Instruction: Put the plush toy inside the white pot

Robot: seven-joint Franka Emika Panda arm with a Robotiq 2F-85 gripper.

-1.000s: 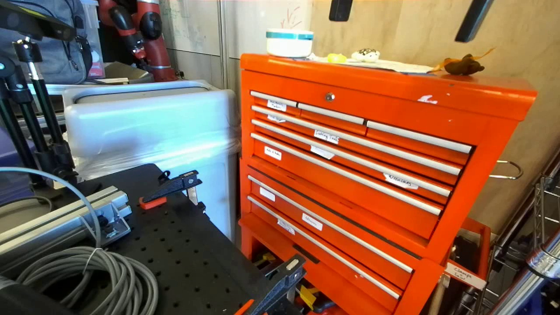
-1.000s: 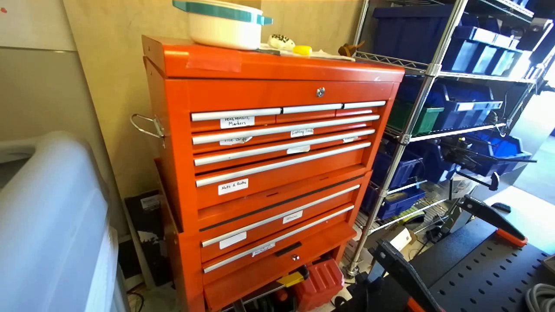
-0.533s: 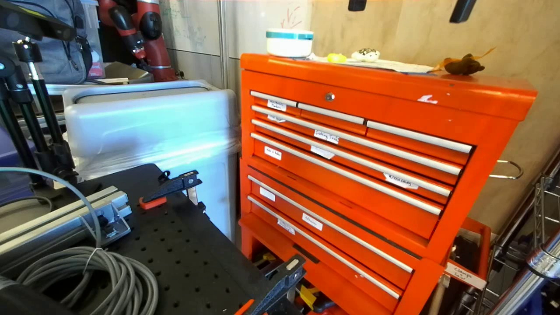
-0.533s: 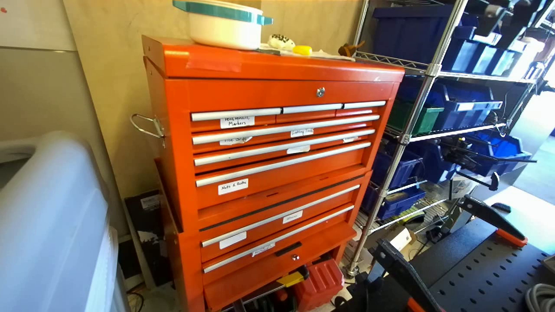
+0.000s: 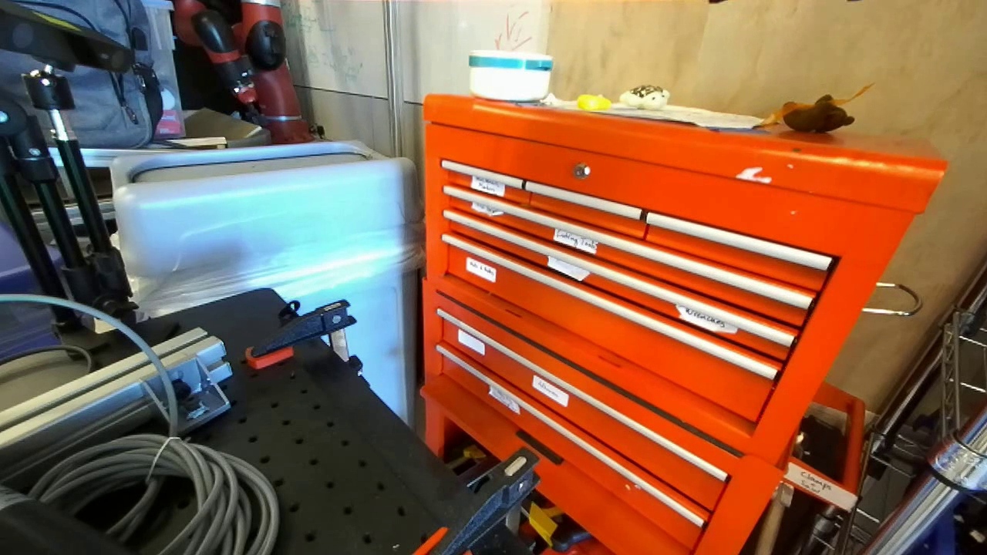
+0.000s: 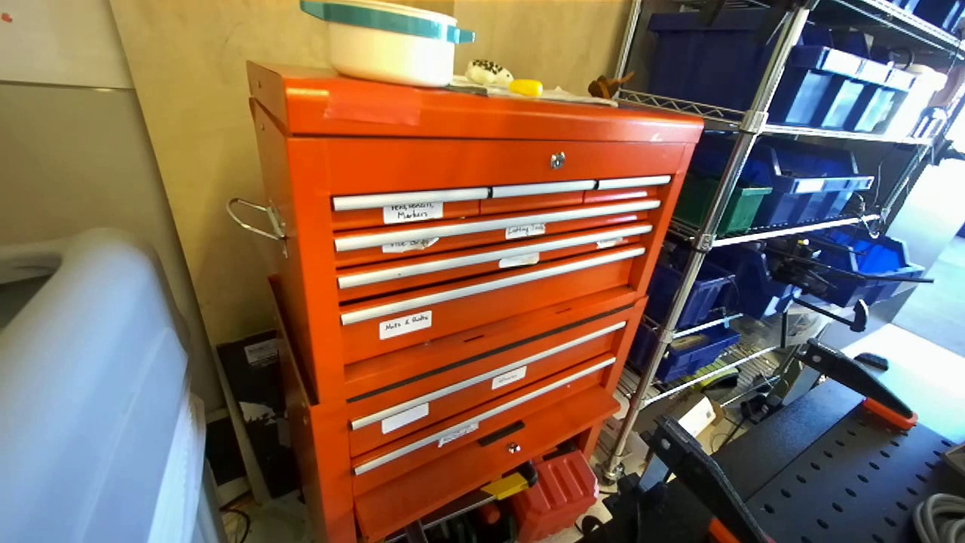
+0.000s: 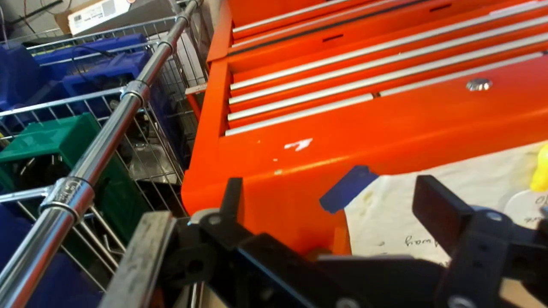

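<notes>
Plush toy (image 5: 819,116), lumpy, cylindrical white pot (image 5: 510,79)

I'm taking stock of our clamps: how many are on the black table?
2. In an exterior view, the far clamp is by the far corner of the table; the near clamp is at the picture's bottom. The table is cut off, so others may be hidden.

I had the gripper (image 7: 332,199) spread wide | fingers (image 7: 441,209) stood well apart | fingertips (image 5: 718,1) barely showed, top edge, in an exterior view
</notes>
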